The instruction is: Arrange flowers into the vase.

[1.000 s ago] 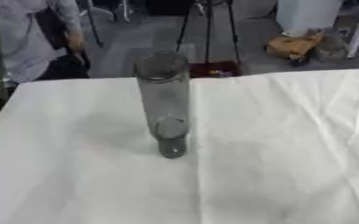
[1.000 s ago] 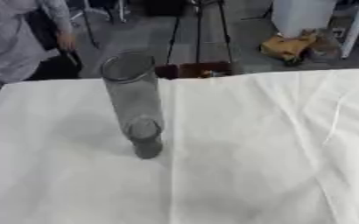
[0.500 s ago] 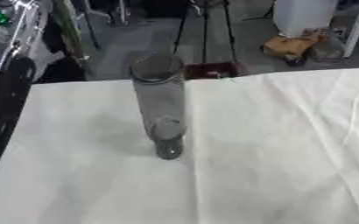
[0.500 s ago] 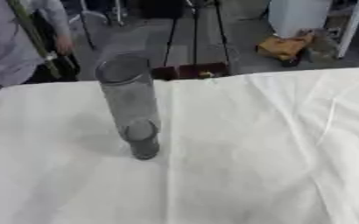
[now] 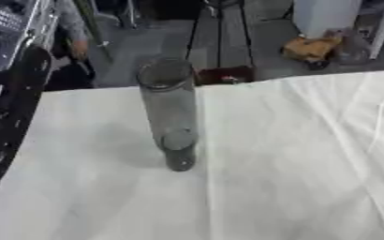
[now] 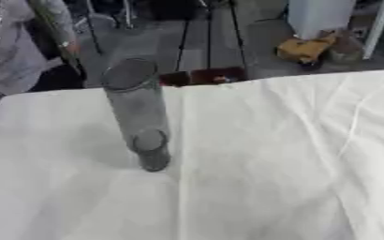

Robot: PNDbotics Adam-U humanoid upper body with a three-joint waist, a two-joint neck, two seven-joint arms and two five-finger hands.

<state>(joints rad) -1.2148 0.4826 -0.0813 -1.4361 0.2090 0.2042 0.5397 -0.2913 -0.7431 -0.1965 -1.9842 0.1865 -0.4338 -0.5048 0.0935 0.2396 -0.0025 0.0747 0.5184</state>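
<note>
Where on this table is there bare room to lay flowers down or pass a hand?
The white cloth is bare to the right of the tall glass vase and along the near edge in front of it. The left edge is tighter: a black arm hangs over it, well left of the vase. A green flower stem shows at the upper left.

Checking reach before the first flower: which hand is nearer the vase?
Left, going by its arm, dark along the view's left edge, well left of the vase. Neither hand itself shows; the right arm is out of view.
</note>
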